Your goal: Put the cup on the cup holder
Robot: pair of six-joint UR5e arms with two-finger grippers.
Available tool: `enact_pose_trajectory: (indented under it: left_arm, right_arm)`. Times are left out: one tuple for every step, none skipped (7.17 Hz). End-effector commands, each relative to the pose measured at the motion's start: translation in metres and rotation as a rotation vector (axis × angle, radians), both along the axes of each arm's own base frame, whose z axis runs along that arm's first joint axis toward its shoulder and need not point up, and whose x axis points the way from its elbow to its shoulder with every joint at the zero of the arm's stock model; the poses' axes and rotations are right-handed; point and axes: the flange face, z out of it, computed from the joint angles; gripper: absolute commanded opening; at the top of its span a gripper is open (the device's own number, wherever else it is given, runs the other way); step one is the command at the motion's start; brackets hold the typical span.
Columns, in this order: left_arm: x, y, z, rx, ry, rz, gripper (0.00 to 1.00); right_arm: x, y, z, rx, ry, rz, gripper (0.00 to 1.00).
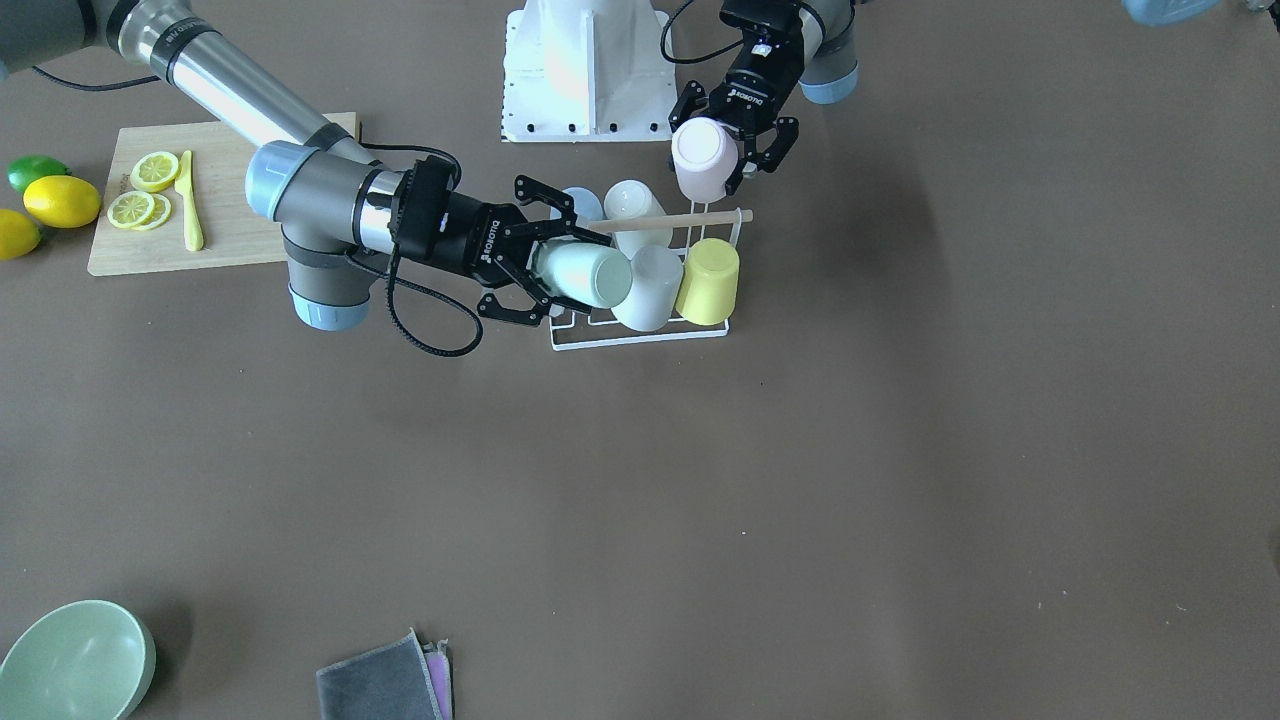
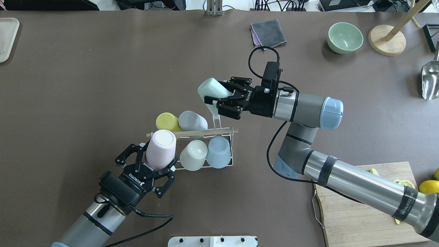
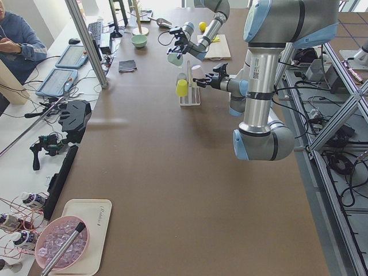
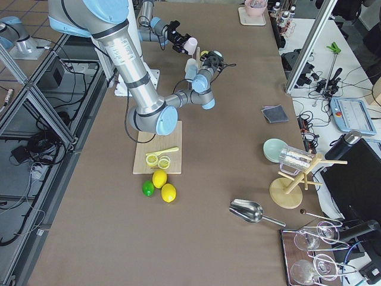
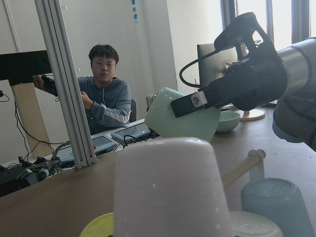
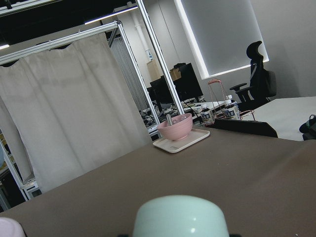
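1. We count six plastic cups, each a different colour. Four sit mouth-down on the prongs of the white wire cup holder [image 2: 232, 148] with the light wooden rod [image 2: 192, 133] across its top.
2. In the holder's row toward the robot are a cream cup [image 2: 193, 155] and a light blue cup [image 2: 218, 152]. In its far row are a yellow cup [image 2: 167, 121] and a grey cup [image 2: 192, 120].
3. The left gripper [image 2: 155, 158] is opening its two fingers around the fifth, a pale pink cup [image 2: 161, 145]. This cup is bottom-up, over the holder's end on the left arm's side.
4. The right gripper [image 2: 221, 94] is closed around the sixth, a mint-green cup [image 2: 213, 89]. It is tilted over the holder's opposite end, next to the grey cup. We cannot tell whether it touches a prong.
5. Well apart from the holder, on the right arm's side, lies one wooden cutting board [image 1: 235, 235]. It carries three lemon slices [image 1: 155, 171] and one yellow knife [image 1: 188, 205].
6. Beyond that board from the holder are two whole lemons [image 1: 62, 200] and one green lime [image 1: 35, 171].
7. Across the table from the holder, away from the robot, sit one pale green bowl [image 1: 75, 660] and one folded grey cloth [image 1: 380, 682].
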Motion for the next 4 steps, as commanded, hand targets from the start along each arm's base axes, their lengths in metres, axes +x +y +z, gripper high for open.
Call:
enact_pose_trajectory:
  left_arm:
    - [-0.001, 0.0, -0.001, -0.001, 0.004, 0.001, 0.97]
    - [-0.003, 0.0, -0.002, -0.001, 0.021, 0.001, 0.97]
    - [-0.017, -0.004, -0.005, 0.001, 0.038, -0.011, 0.97]
    - [-0.05, -0.008, -0.002, -0.001, 0.039, -0.026, 0.97]
  right_arm:
    - [-0.007, -0.004, -0.005, -0.011, 0.015, -0.002, 0.0]
    - [-0.009, -0.004, -0.009, -0.01, 0.013, -0.002, 0.0]
    - [-0.013, 0.001, -0.011, -0.009, 0.01, -0.01, 0.0]
    - [-0.017, 0.004, -0.013, -0.009, 0.007, -0.015, 0.0]
